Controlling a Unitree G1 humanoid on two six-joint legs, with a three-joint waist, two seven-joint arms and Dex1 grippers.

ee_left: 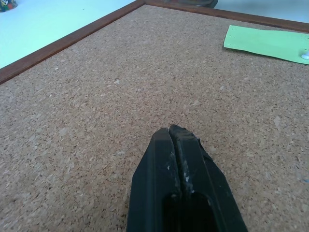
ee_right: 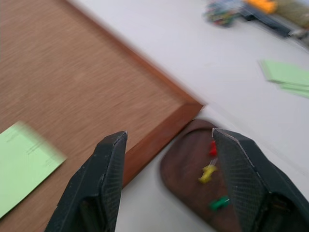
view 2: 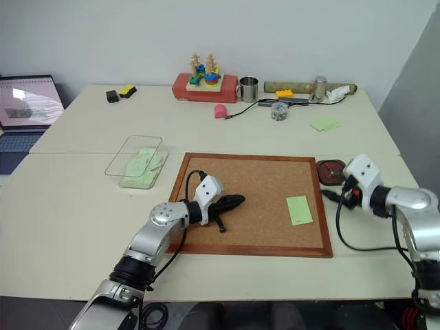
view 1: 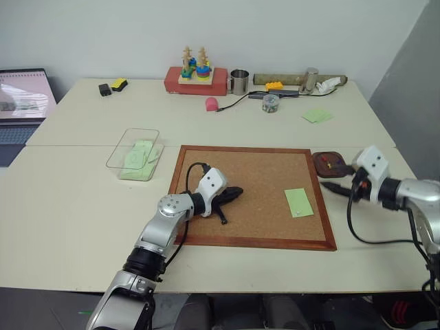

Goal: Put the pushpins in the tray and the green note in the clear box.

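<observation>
Two black-fingered grippers frame the scene. Closed tight with nothing between its fingers, the left gripper (view 1: 236, 192) rests low over the corkboard (view 1: 227, 172), pointing toward the green note (view 1: 298, 202). That note lies flat on the board's right half, its long axis running away from the robot — a small white-headed pin (ee_left: 305, 55) appears to sit at one edge. The right gripper (ee_right: 169, 140) hovers with fingers spread wide and empty, just beside the board's far right corner, over the tray (ee_right: 186, 162), which holds red, yellow and green pushpins (ee_right: 212, 169). The clear box (view 1: 134, 148) sits well apart, left of the board — likely the left arm's side.
</observation>
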